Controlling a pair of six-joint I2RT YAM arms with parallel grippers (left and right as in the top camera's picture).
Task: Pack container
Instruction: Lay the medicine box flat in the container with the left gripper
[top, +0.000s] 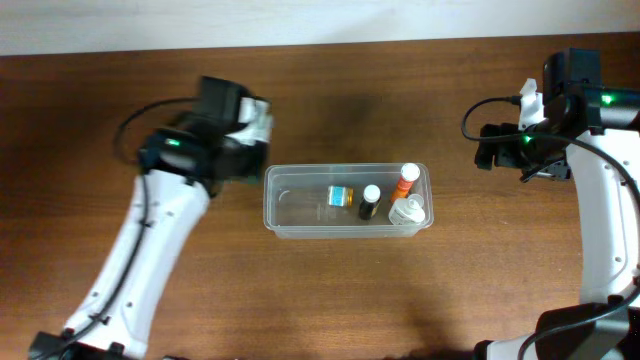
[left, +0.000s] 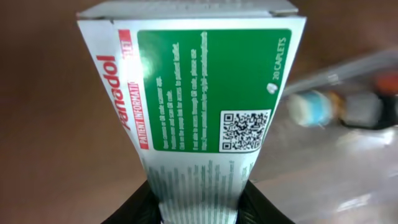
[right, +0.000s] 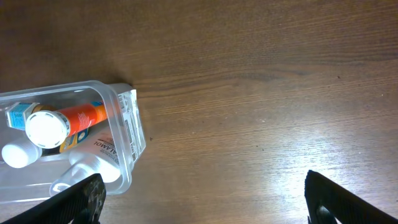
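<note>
The container (top: 285, 213), a clear shallow plastic tub, sits mid-table and holds several small bottles: one with an orange body and white cap (top: 406, 178), a dark one with a white cap (top: 371, 200), a white one (top: 408, 211) and a small blue-labelled one (top: 341, 196). My left gripper (left: 199, 214) is shut on a white and green medicine box (left: 205, 93), held just left of the tub (top: 258, 122). My right gripper (right: 202, 202) is open and empty over bare table right of the tub (right: 118, 124), seen from above at the far right (top: 520, 150).
The brown wooden table (top: 330, 290) stretches all around the tub. A pale wall strip (top: 300, 20) runs along the far edge. Cables hang off both arms.
</note>
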